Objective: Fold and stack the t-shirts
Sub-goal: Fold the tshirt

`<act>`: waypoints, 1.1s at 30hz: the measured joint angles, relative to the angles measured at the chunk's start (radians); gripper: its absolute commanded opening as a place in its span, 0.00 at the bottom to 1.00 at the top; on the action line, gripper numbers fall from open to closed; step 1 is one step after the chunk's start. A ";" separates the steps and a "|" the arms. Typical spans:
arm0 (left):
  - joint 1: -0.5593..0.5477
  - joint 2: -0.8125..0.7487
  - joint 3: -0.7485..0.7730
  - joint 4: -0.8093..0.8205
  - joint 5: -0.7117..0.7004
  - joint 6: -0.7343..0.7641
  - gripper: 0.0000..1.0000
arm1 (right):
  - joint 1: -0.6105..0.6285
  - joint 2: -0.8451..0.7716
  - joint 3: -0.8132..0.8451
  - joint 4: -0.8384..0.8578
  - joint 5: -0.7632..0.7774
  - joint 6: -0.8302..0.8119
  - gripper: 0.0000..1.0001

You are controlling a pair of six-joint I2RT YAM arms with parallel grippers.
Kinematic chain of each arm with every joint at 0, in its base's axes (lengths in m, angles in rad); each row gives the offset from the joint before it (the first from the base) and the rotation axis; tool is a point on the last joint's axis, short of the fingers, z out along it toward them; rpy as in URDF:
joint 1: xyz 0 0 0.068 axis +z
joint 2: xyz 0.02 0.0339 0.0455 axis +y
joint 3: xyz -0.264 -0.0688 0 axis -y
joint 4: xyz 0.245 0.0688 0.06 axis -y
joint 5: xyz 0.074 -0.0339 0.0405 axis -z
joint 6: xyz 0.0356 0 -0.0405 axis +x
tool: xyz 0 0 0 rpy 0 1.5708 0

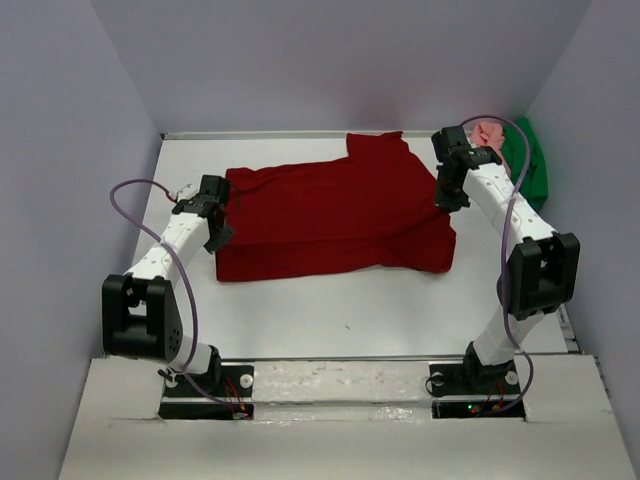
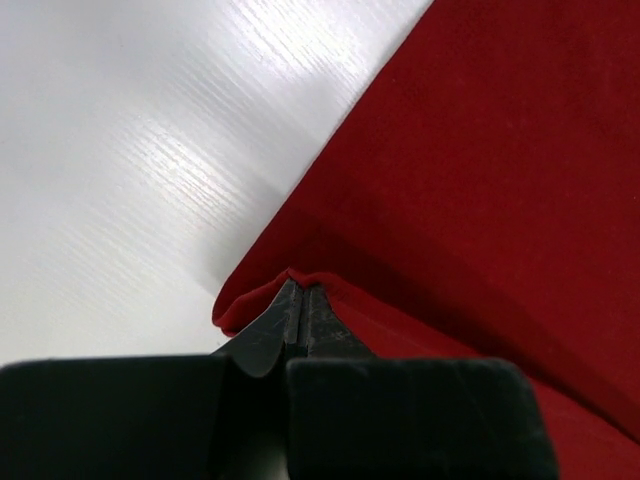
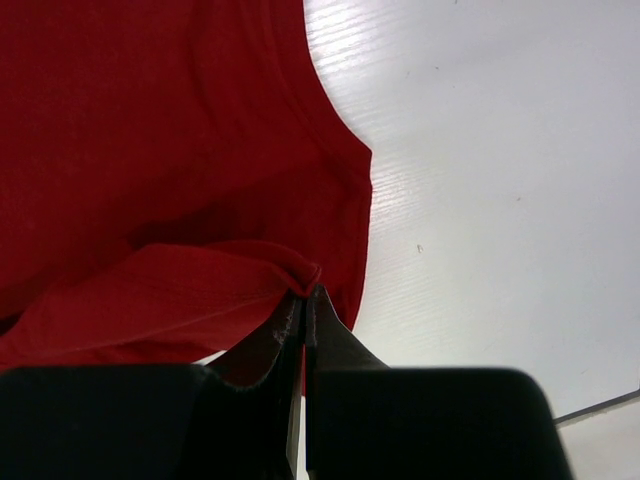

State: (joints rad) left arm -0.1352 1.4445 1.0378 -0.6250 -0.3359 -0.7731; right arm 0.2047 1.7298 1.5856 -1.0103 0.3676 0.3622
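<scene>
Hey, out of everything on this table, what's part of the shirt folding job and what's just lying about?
Part of the job: dark red t-shirt, pinched by left gripper and right gripper.
Just there: green t-shirt; pink t-shirt; white table; purple cable on the left arm.

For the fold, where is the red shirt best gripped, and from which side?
The red shirt lies flat and wide, so pinch its side edges, one from each outer side. The left gripper and right gripper are shut on such edges.
</scene>
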 measured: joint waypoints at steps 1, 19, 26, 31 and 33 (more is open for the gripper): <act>0.000 0.008 0.005 0.001 0.003 0.006 0.00 | 0.000 0.000 0.000 0.001 0.000 0.000 0.00; 0.007 0.086 0.022 0.058 0.023 0.063 0.92 | 0.000 0.084 0.041 0.003 -0.001 0.000 0.00; 0.013 0.086 0.026 0.060 0.011 0.062 0.93 | 0.000 0.129 0.067 0.010 -0.002 0.000 0.00; 0.013 0.073 0.027 0.060 -0.006 0.065 0.92 | 0.000 0.176 0.082 0.016 -0.009 -0.001 0.00; 0.013 0.056 0.027 0.060 -0.011 0.068 0.93 | -0.002 0.196 0.097 0.017 -0.009 -0.001 0.00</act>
State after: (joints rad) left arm -0.1226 1.5005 1.0645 -0.5655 -0.3466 -0.7055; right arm 0.2024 1.9263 1.6821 -0.9936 0.3588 0.3611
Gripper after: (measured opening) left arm 0.924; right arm 0.025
